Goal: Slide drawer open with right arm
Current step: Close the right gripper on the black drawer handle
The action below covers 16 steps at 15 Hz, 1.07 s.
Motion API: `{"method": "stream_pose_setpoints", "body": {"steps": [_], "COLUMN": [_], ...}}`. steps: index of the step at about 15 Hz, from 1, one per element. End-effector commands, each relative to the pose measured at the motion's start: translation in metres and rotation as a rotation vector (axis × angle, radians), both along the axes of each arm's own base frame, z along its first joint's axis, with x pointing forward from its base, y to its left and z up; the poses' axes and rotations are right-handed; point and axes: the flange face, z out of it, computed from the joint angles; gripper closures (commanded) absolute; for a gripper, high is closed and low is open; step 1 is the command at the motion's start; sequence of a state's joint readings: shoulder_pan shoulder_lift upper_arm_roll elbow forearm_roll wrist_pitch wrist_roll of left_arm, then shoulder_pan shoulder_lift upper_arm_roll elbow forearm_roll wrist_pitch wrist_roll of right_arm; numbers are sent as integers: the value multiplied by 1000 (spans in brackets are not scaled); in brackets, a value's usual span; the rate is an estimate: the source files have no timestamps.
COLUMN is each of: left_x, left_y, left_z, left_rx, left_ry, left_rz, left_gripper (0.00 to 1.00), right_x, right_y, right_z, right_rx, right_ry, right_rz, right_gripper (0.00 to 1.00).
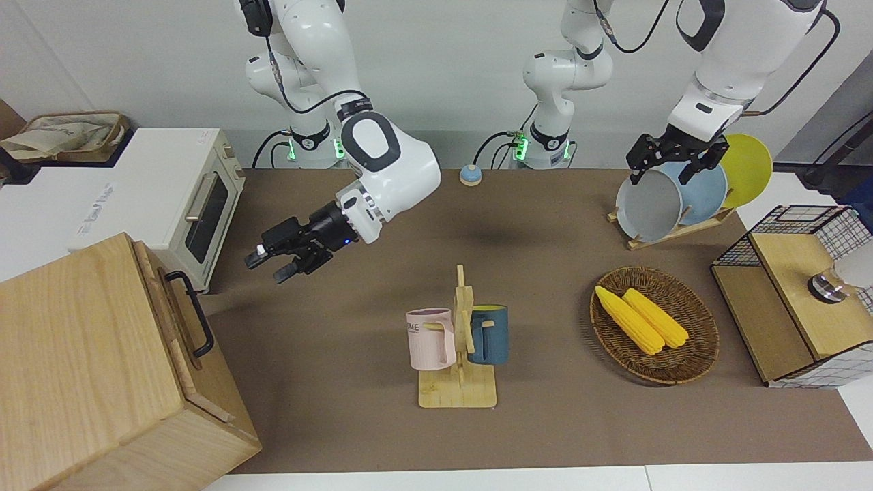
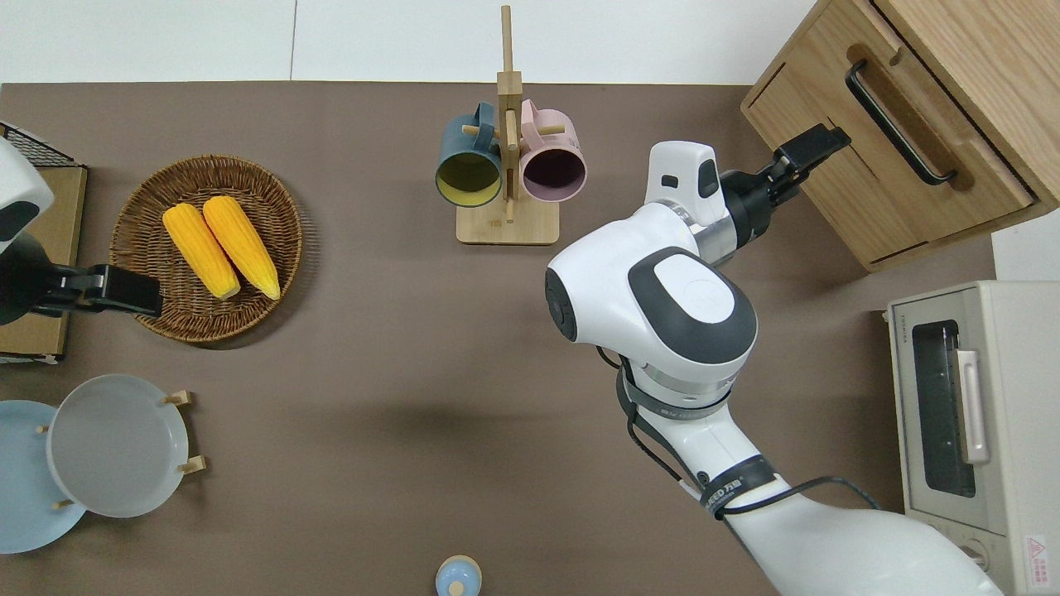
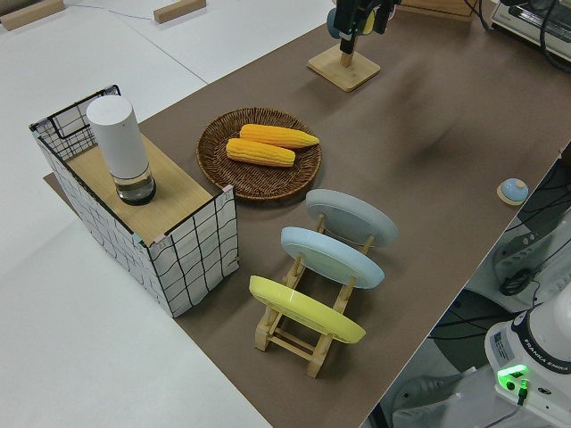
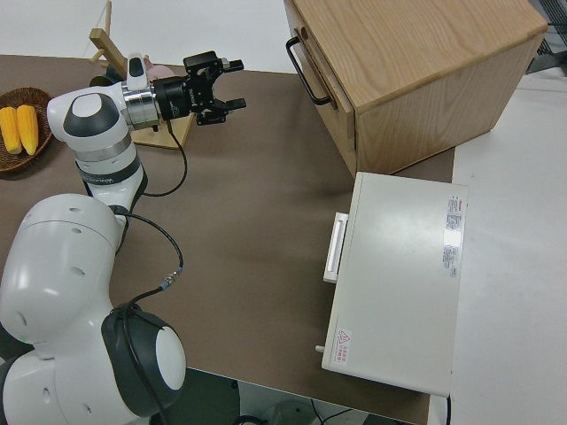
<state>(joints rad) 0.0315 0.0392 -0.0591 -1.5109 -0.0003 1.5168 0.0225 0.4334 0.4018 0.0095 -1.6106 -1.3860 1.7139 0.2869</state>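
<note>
The drawer [image 2: 869, 165] is a light-wood front with a black bar handle [image 2: 898, 124] in the pale wooden cabinet [image 1: 82, 361] at the right arm's end of the table. It looks shut. The handle also shows in the front view [image 1: 191, 314] and the right side view [image 4: 306, 71]. My right gripper [image 1: 269, 264] is open and empty, turned sideways with its fingertips toward the drawer front. In the overhead view the right gripper [image 2: 816, 145] is at the cabinet's front edge, short of the handle. It also shows in the right side view [image 4: 232, 84]. The left arm is parked.
A white toaster oven [image 1: 198, 204] stands beside the cabinet, nearer to the robots. A mug rack [image 1: 458, 341] with two mugs stands mid-table. A basket with corn [image 1: 655, 324], a plate rack [image 1: 675, 198] and a wire-mesh box [image 1: 798, 293] are toward the left arm's end.
</note>
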Motion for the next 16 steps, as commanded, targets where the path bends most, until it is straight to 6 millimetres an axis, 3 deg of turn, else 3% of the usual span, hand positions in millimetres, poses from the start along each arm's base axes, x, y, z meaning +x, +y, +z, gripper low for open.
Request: {"method": "stream_pose_setpoints", "body": {"steps": [1,7,13,16], "left_x": [2,2,2,2], "left_y": [1,1,1,1], "left_z": [3,4,3,4], "left_rx": [16,16,16,16], "left_ry": [6,5,6,5], "left_rz": [-11,-11,-11,-11], "left_gripper": [7,7,7,7], "right_x": [20,41,49,53], "right_y": [-35,-88,-96,-105], "right_z": [-25,-25,-33,-40], "right_rx": [-24,-41,-134,-112], "right_ry": [-118,-142,-149,-131], "right_rz": [6,24,76,109], "right_gripper": [26,21,52,453]}}
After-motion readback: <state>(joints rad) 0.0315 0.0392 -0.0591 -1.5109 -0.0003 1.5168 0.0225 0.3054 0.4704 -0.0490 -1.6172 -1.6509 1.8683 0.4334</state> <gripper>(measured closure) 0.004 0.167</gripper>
